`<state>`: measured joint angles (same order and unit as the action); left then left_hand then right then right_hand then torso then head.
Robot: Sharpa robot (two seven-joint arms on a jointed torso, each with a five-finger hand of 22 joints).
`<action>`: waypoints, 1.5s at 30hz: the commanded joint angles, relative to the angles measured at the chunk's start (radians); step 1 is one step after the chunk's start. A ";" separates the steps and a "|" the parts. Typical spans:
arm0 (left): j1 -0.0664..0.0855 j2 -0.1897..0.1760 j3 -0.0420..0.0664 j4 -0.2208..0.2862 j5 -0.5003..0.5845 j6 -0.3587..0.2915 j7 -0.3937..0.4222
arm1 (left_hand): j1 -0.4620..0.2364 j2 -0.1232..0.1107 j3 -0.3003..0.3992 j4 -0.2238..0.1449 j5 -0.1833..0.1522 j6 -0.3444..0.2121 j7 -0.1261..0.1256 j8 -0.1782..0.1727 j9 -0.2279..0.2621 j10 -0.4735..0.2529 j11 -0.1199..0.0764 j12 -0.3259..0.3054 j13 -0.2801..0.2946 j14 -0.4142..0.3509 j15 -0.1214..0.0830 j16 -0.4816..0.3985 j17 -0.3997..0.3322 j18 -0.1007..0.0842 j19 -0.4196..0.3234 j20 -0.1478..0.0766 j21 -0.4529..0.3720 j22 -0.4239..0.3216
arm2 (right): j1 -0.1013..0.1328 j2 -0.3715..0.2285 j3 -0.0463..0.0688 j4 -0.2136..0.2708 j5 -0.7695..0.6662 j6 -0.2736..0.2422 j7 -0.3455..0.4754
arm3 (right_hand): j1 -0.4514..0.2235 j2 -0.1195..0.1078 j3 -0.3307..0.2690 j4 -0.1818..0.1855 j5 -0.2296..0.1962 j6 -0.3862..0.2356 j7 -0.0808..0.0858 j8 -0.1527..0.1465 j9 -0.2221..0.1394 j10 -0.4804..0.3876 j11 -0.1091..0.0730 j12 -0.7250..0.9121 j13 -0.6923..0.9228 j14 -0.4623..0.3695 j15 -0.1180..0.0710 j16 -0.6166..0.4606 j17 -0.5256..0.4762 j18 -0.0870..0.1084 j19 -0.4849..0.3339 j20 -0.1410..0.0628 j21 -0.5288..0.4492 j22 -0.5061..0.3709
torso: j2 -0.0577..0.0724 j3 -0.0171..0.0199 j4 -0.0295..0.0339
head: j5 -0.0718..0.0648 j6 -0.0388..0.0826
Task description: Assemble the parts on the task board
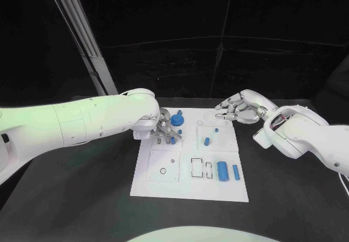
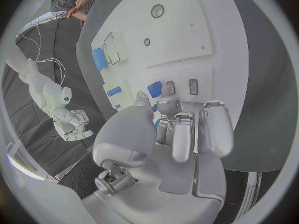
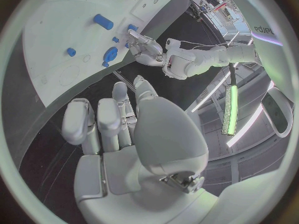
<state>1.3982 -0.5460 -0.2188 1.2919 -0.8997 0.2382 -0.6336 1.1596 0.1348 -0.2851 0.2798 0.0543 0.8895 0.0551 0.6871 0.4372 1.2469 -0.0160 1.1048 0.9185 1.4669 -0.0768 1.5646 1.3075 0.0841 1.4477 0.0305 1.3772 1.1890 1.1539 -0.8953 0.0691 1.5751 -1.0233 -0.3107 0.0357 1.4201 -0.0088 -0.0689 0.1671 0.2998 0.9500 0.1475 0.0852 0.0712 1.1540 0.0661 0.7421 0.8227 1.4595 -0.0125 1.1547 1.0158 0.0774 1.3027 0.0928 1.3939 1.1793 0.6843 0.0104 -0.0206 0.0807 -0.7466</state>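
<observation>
left hand (image 1: 164,128) over the task board (image 1: 190,189) — fingers seemingly pinching a blue part (image 1: 173,139), upright; right hand (image 1: 236,108) at two o'clock, fingers curled, empty.

White task board (image 1: 190,186), blue parts (image 1: 223,171), black table (image 1: 87,201), silver hands, white arms.

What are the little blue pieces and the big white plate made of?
The blue pieces look like smooth plastic: an even, bright colour with a soft sheen. The white task board looks like matte plastic or painted sheet, flat with cut-out slots. I can't tell for sure.
</observation>
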 commanded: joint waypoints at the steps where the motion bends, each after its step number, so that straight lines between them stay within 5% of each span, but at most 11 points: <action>1: 0.000 0.002 0.000 -0.001 0.014 0.018 0.005 | 0.012 0.000 0.004 -0.007 -0.004 -0.011 0.001 0.006 0.003 -0.005 0.000 0.002 -0.001 0.104 -0.002 0.006 0.263 -0.014 -0.004 -0.001 0.006 0.001 | 0.002 0.002 0.001 0.000 0.002 -0.002 0.004 | 0.005 0.002 -0.003 0.001 0.002 0.005 0.002 0.003 -0.001 0.001 -0.007 -0.006 -0.001 0.000 -0.004 -0.006 -0.001 0.010 -0.007 0.003 -0.007 -0.001 | 0.000 0.0000 -0.0011 | 0.001 -0.001; 9: -0.001 0.001 -0.002 0.002 0.024 0.001 0.019 | 0.074 0.027 0.044 -0.038 -0.003 -0.021 0.000 0.020 0.015 -0.008 0.000 0.005 -0.002 0.104 -0.002 0.006 0.263 -0.012 -0.010 -0.001 0.004 -0.004 | 0.002 0.008 0.001 -0.006 0.002 0.002 0.003 | 0.006 0.000 -0.004 0.001 0.004 0.004 0.002 0.002 -0.002 -0.002 -0.007 -0.009 -0.004 -0.001 -0.004 -0.009 -0.004 0.011 -0.010 0.003 -0.009 -0.005 | 0.000 -0.0003 0.0007 | -0.001 -0.002; 19: -0.001 -0.010 -0.002 0.012 0.079 -0.029 0.061 | 0.220 0.076 0.171 -0.140 -0.003 -0.039 -0.012 0.030 0.027 -0.010 -0.012 0.003 -0.004 0.104 -0.012 0.006 0.263 -0.010 -0.016 -0.008 -0.002 -0.013 | 0.002 0.017 0.001 -0.019 0.002 0.012 0.009 | 0.009 0.001 -0.004 0.001 0.008 0.003 0.002 0.001 -0.002 -0.004 -0.007 -0.013 -0.007 -0.001 -0.004 -0.013 -0.008 0.012 -0.013 0.003 -0.011 -0.010 | 0.001 -0.0010 0.0005 | -0.001 -0.010; 26: -0.001 -0.031 -0.002 0.025 0.120 -0.076 0.093 | 0.273 0.080 0.238 -0.189 -0.005 -0.043 -0.017 0.036 0.034 0.001 -0.017 0.007 0.005 0.104 -0.017 0.006 0.263 -0.009 -0.017 -0.014 -0.004 -0.014 | 0.002 0.024 0.001 -0.030 0.002 0.018 0.014 | 0.011 0.001 -0.004 0.001 0.012 0.002 0.002 0.001 -0.002 -0.007 -0.007 -0.016 -0.011 -0.002 -0.004 -0.016 -0.009 0.013 -0.016 0.003 -0.014 -0.014 | 0.000 0.0002 0.0019 | 0.001 -0.014; 45: -0.003 -0.095 -0.002 0.069 0.077 -0.152 0.114 | 0.269 0.066 0.279 -0.201 -0.006 -0.043 -0.018 0.043 0.042 0.024 -0.019 0.029 0.031 0.104 -0.018 0.006 0.263 -0.010 -0.016 -0.016 -0.005 -0.014 | 0.002 0.039 0.000 -0.059 0.002 0.033 0.019 | 0.001 0.003 -0.012 0.013 0.002 0.000 0.004 0.001 -0.002 -0.016 -0.005 -0.028 -0.025 -0.003 -0.002 -0.024 -0.014 0.016 -0.025 0.004 -0.023 -0.028 | 0.000 0.0002 0.0026 | 0.009 -0.017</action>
<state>1.3957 -0.6408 -0.2206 1.3598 -0.7933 0.1161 -0.5399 1.4186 0.2024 -0.0958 0.1654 0.0462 0.8437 0.0438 0.7190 0.4624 1.2511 -0.0200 1.1307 0.9483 1.4634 -0.0877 1.5646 1.3074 0.0841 1.4300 0.0199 1.3772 1.1758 1.1536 -0.8576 0.0688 1.5168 -1.0233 -0.2891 0.0426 1.4201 -0.0088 -0.0784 0.1767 0.3048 0.9500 0.1475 0.0852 0.0703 1.1430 0.0625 0.7200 0.7981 1.4595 -0.0125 1.1353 1.0027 0.0775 1.2845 0.0963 1.3769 1.1520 0.6841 0.0110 -0.0182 0.0909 -0.7630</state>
